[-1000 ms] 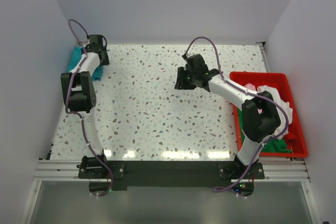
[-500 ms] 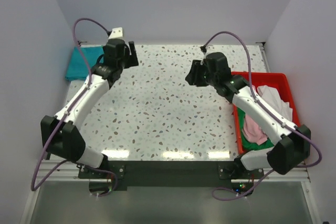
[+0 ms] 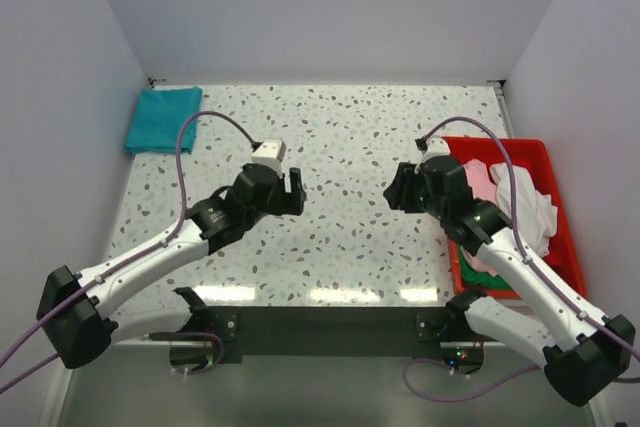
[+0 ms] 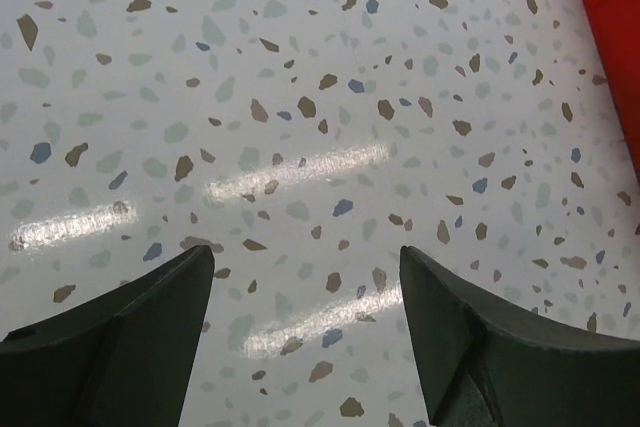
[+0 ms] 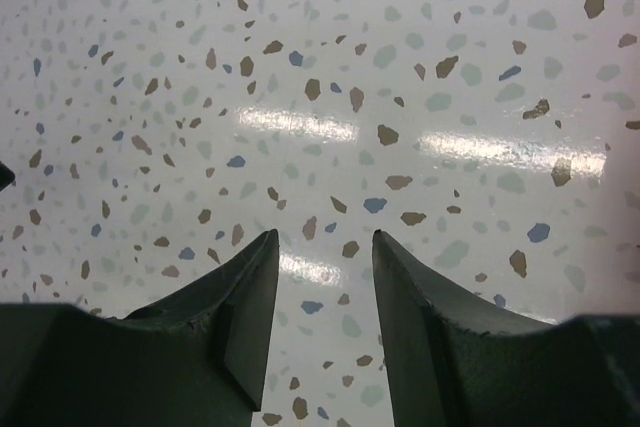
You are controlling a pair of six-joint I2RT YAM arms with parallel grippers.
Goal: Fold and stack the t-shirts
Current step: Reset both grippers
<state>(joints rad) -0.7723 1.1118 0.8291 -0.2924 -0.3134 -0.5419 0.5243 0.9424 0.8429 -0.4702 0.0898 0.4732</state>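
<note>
Teal t-shirt point(image 3: 163, 119) lies folded flat in the table's far left corner. White t-shirt point(image 3: 522, 195) sits crumpled in the red bin point(image 3: 565, 247) at the right edge, pink one point(image 3: 481, 260) bunched beside it.

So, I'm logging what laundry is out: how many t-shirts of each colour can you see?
Teal t-shirt: 1
White t-shirt: 1
Pink t-shirt: 1
Green t-shirt: 1
Total: 4 showing; the red bin may hide more.
</note>
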